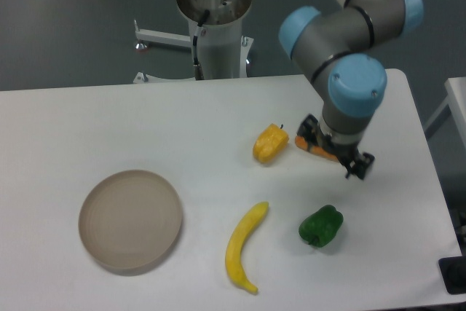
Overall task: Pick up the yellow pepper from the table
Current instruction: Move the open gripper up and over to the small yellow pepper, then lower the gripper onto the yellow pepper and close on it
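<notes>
The gripper [348, 159], empty with opening unclear, should centre over the yellow pepper [270, 143] toward the counter's [109, 121] back edge, avoiding the orange vegetable [314, 148] beside it.

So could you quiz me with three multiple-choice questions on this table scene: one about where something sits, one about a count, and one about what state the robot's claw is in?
1. Where does the yellow pepper lie?
A. On the round plate
B. On the table, just left of the gripper
C. Beside the banana's lower tip

2. How many peppers lie on the table?
A. One
B. Two
C. Four

3. What is the gripper carrying?
A. The banana
B. The green pepper
C. Nothing visible

Answers: 1 B, it sits on bare tabletop, apart from the plate. 2 B, one yellow and one green pepper. 3 C, the banana and both peppers rest on the table.
</notes>
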`<state>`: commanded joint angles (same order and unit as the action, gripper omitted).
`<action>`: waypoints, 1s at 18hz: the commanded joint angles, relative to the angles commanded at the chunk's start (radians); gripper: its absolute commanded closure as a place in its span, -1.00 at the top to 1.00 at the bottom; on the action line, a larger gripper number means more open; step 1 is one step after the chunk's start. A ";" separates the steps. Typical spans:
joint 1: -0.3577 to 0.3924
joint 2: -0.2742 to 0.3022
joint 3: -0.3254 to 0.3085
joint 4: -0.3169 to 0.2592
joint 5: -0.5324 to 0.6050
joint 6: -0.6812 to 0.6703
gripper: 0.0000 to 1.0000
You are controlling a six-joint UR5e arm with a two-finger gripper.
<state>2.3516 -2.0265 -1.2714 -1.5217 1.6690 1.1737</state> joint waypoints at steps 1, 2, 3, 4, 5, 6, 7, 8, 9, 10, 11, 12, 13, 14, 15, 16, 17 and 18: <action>0.002 0.012 -0.028 0.002 -0.006 -0.020 1.00; 0.003 0.025 -0.052 0.005 -0.021 -0.037 1.00; 0.008 0.031 -0.068 0.005 -0.055 -0.051 1.00; 0.012 0.037 -0.094 0.006 -0.096 -0.064 1.00; 0.017 0.041 -0.123 0.012 -0.135 -0.065 1.00; 0.021 0.055 -0.143 0.014 -0.155 -0.066 1.00; 0.021 0.067 -0.161 0.014 -0.158 -0.066 1.00; 0.018 0.081 -0.181 0.017 -0.158 -0.066 1.00; 0.014 0.091 -0.199 0.026 -0.158 -0.071 1.00; 0.014 0.094 -0.216 0.047 -0.158 -0.084 1.00; 0.011 0.095 -0.232 0.078 -0.158 -0.094 1.00; 0.011 0.100 -0.256 0.103 -0.155 -0.092 1.00; 0.009 0.110 -0.281 0.129 -0.155 -0.089 1.00; 0.006 0.115 -0.301 0.170 -0.153 -0.089 1.00; 0.005 0.117 -0.324 0.213 -0.152 -0.088 1.00; 0.003 0.123 -0.347 0.247 -0.149 -0.082 1.00; 0.003 0.127 -0.365 0.270 -0.149 -0.078 1.00; 0.000 0.130 -0.381 0.282 -0.147 -0.075 1.00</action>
<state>2.3516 -1.8960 -1.6519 -1.2396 1.5217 1.0983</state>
